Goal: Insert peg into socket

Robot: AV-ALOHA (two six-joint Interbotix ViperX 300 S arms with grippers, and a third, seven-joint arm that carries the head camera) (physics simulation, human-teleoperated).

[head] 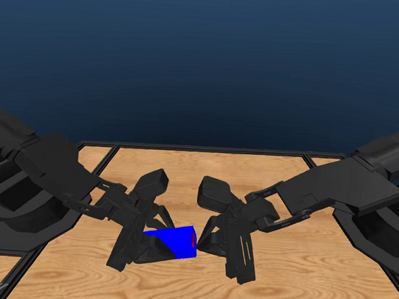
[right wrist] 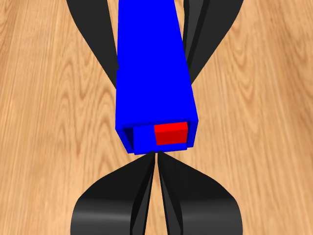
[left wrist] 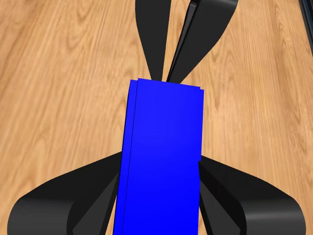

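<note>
The left gripper [left wrist: 159, 196] has its jaws closed onto the two long sides of the socket [left wrist: 164, 156], holding it above the worktop [left wrist: 58, 98] with its open mouth turned toward the opposite arm. The right gripper [right wrist: 156, 164] sits just at that mouth with its jaws drawn nearly together; they show nothing between them, though whether the tips pinch the peg's hidden tail cannot be told. The peg [right wrist: 171, 133] is almost wholly inside the socket [right wrist: 154, 63]: only its red end face shows, slightly recessed and lying against one inner wall rather than centred.

Both pieces look rigid and light, with plain smooth faces that could slip under a weak pinch. The socket is best held across its broad flanks near the middle, as it is. The peg offers only its small end face, so pushing seems likelier than gripping.

In the head view the peg [head: 193, 240] is a sliver at the socket's [head: 170, 242] mouth. The two grippers are close there; bare worktop surrounds them.
</note>
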